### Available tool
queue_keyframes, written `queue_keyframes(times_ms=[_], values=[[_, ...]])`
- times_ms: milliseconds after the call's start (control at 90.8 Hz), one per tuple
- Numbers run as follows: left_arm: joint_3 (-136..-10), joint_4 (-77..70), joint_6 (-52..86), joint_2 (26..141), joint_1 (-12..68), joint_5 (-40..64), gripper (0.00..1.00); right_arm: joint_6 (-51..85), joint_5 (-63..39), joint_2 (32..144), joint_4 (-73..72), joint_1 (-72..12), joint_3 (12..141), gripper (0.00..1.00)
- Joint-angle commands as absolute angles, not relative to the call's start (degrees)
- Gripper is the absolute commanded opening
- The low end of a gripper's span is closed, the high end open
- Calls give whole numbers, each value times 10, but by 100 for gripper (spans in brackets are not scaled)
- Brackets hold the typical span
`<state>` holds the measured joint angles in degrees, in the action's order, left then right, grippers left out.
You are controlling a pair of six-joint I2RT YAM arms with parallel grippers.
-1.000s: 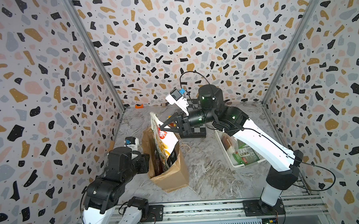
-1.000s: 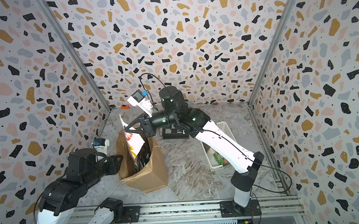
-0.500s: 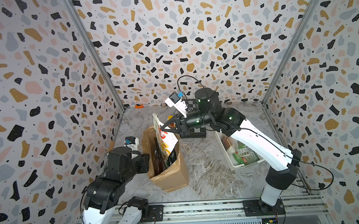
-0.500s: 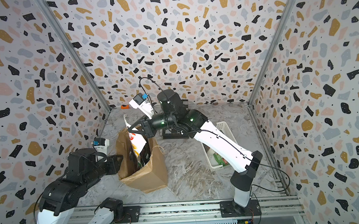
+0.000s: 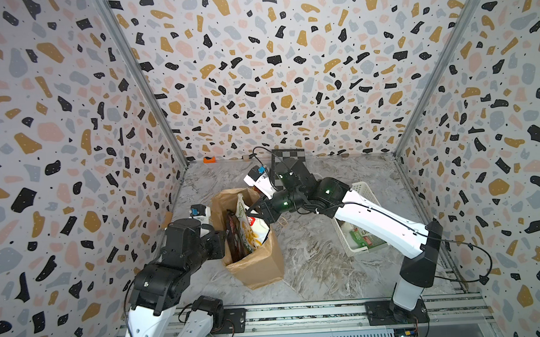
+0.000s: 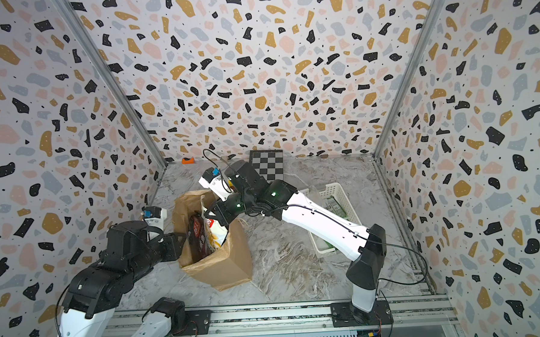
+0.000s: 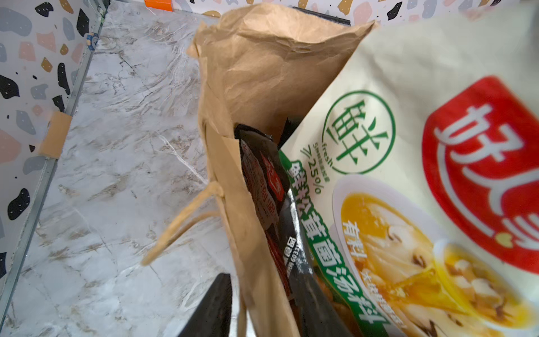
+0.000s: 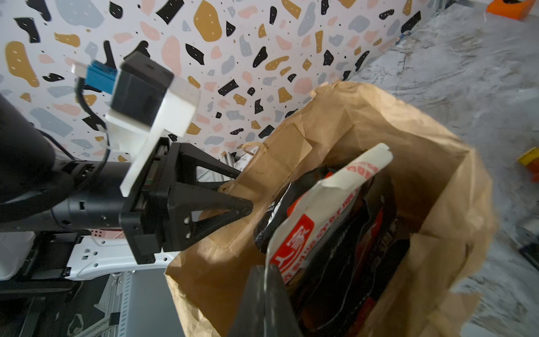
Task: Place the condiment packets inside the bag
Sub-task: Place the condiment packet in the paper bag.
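Nearest, lower left in both top views: pinches the side rim of the brown paper bag (image 5: 260, 263) with the left gripper (image 5: 222, 240), one finger outside the wall, the other seemingly inside. At frame centre, clamps the top edge of the cream soup-base packet (image 5: 254, 231) in the fully closed right gripper (image 5: 251, 211); lower part in the bag's mouth, upper part above the rim, leaning against a black-and-red packet (image 5: 232, 232) inside the bag.

Best to lower straight down along that black face, releasing only with the top edge below the rim, and to hold the left pinch firm against inward folding of the creased wall.

Little slack inside: paper walls just beside the packet. Mind the twisted handle (image 7: 180, 227) outside the near wall. Open marble counter (image 5: 313, 267) right of the bag for the exit. Farther right, a white perforated basket (image 5: 362, 190) holding a green packet (image 5: 359, 236), probably next. Farthest back, a checkerboard panel (image 5: 288, 155), well apart.
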<state>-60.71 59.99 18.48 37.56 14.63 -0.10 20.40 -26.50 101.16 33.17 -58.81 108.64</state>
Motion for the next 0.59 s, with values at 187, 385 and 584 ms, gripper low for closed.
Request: queue_keyframes(times_ms=[187,385,584], values=[[-594,562,183,387,145,6,36,207,-253,962,355,-605,1128,0],[-578,534,188,394,145,56,16,258,-228,1020,370,-628,1139,0],[-587,511,184,398,145,110,0,269,-191,1063,389,-640,1153,0]])
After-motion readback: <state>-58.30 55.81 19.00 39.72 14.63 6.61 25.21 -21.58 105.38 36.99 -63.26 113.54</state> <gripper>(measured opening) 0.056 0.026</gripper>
